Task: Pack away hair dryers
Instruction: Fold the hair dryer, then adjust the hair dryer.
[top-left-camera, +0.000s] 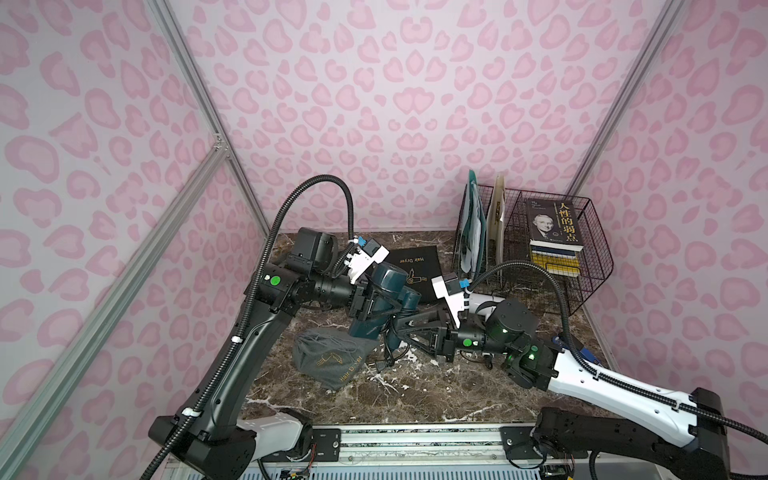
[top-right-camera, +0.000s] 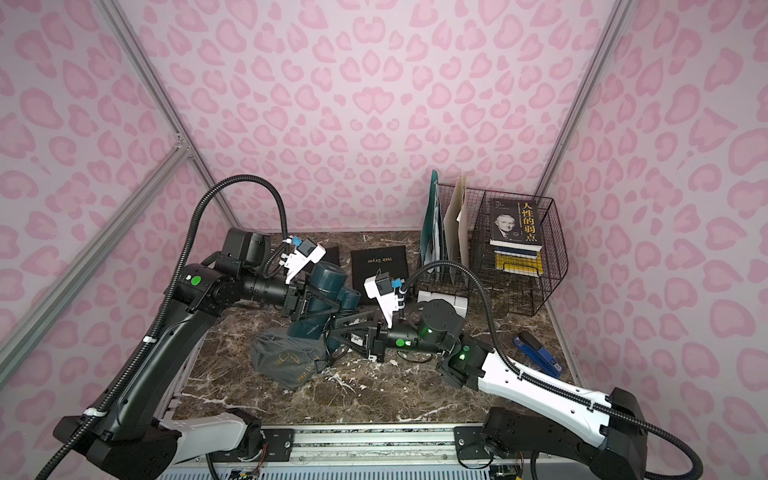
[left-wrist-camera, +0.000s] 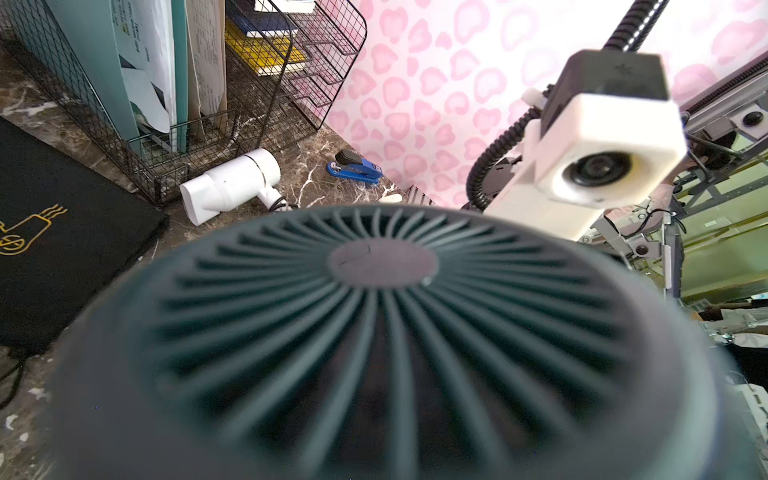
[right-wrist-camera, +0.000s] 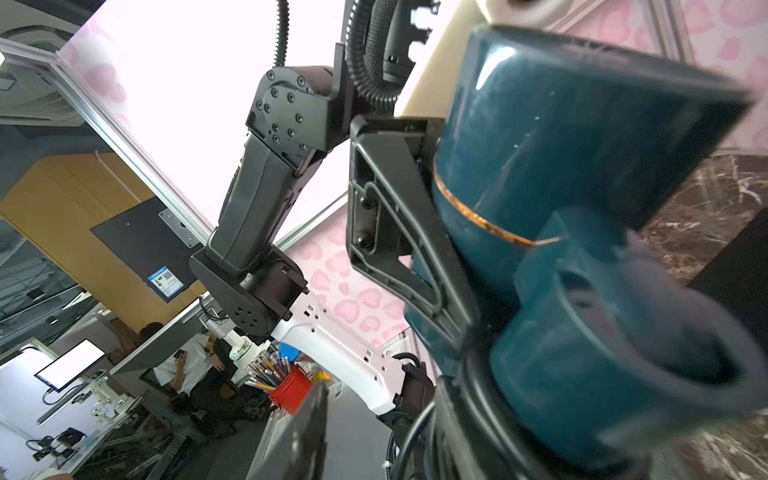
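Observation:
My left gripper (top-left-camera: 384, 305) is shut on a dark teal hair dryer (top-left-camera: 376, 299) and holds it by the barrel above the marble table. Its rear grille (left-wrist-camera: 382, 316) fills the left wrist view, and its nozzle end points down at a grey drawstring pouch (top-left-camera: 328, 357). My right gripper (top-left-camera: 397, 330) sits at the dryer's handle and bundled black cord (right-wrist-camera: 453, 415). Its jaws stand apart and open, with the cord beside one finger. A white hair dryer (left-wrist-camera: 232, 183) lies by the wire rack, mostly hidden behind my right arm in both top views.
A flat black pouch (top-left-camera: 415, 270) printed "Hair Dryer" lies behind the held dryer. A black wire rack (top-left-camera: 590, 266) with books and upright folders (top-left-camera: 473, 224) stands at the back right. A blue stapler (top-right-camera: 538, 353) lies near the right wall.

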